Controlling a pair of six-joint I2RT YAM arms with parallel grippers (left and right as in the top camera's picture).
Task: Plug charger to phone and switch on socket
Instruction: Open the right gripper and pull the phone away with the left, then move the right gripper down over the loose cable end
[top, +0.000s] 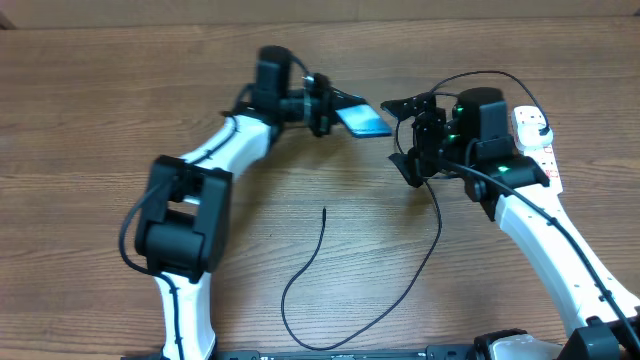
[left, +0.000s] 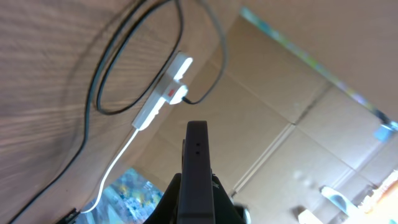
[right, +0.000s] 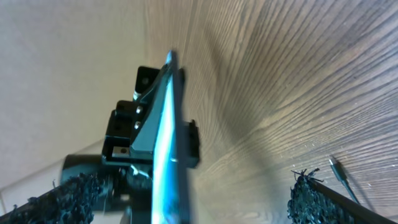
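Left claw (top: 335, 108) clamped on the phone (top: 364, 121), right claw (top: 400, 132) spread apart and empty: nothing plugged in yet.

I hold the phone up off the table (top: 90, 110) near the middle of its far edge, and my right claw faces it from just beside. By my reckoning only the pick-up is done. The charger (top: 438, 228) trails loose toward the near edge, and its free connector end (top: 324, 211) lies on the wood, well apart from the phone. That end needs grasping and plugging. The socket (top: 536, 140), by the far right corner, then needs switching on; I cannot tell how its switch stands.
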